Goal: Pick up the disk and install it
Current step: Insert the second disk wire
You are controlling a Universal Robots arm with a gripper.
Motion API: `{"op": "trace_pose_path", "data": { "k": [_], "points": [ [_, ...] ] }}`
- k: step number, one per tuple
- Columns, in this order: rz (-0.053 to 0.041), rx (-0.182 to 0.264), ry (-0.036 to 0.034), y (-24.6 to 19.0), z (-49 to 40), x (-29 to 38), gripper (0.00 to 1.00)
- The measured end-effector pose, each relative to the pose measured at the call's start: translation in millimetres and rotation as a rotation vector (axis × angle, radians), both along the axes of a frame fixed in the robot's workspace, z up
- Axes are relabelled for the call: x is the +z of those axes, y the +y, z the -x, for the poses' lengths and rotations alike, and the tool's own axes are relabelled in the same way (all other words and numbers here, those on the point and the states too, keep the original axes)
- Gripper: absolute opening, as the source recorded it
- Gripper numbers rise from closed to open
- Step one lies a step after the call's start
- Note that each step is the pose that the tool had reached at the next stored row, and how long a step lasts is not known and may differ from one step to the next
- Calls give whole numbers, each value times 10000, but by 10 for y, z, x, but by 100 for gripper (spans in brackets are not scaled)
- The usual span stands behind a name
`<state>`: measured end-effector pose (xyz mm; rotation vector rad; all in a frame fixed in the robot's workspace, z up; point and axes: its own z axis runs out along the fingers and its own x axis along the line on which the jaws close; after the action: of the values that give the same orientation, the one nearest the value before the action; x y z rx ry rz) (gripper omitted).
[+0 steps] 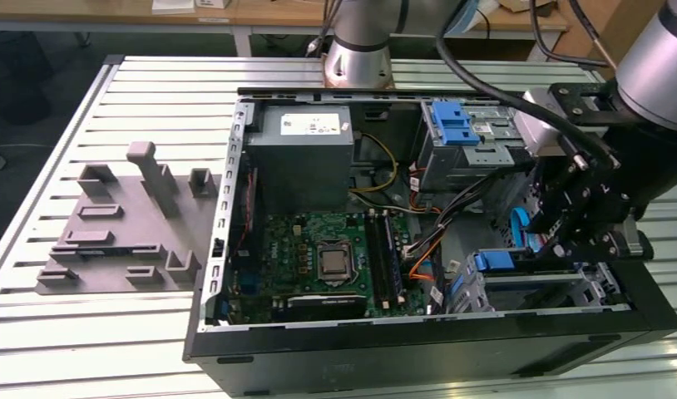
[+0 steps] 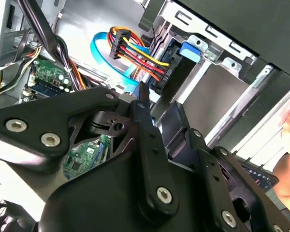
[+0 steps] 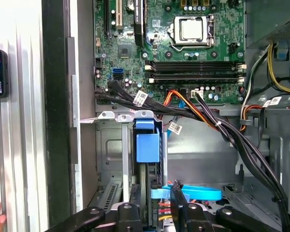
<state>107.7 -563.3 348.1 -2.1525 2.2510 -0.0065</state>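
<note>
The disk stands on edge in the cage at the case's front corner, beside the motherboard. Its blue carrier tab shows at the slot mouth. The gripper hangs over the disk's cable end with its fingers parted to a narrow gap. They flank the carrier and, as far as I can judge, clamp nothing. The disk looks nearly or fully seated. To finish seating it well, push straight along the cage rails without tilting. Stay off the orange and black cables beside the slot, and confirm the tab sits flush with the cage edge.
</note>
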Motion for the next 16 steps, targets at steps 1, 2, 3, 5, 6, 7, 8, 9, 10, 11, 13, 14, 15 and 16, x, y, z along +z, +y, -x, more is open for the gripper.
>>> {"op": "trace_pose_path", "data": {
  "k": [1,2,3,5,6,7,8,9,10,11,13,14,15,16],
  "points": [
    [1,1,5,0,0,18,38],
    [1,1,9,0,0,33,38],
    [1,1,14,0,0,44,38],
    [-2,1,20,0,0,47,38],
    [-3,1,20,0,0,47,36],
    [-2,1,21,0,0,47,30],
    [0,1,21,0,0,48,30],
    [0,1,21,0,0,48,24],
    [0,1,22,0,0,49,18],
    [1,1,21,0,0,49,18],
    [0,1,21,0,0,49,12],
    [0,1,21,0,0,49,11],
    [1,1,22,0,0,49,11],
    [0,1,22,0,0,48,11]
  ]
}}
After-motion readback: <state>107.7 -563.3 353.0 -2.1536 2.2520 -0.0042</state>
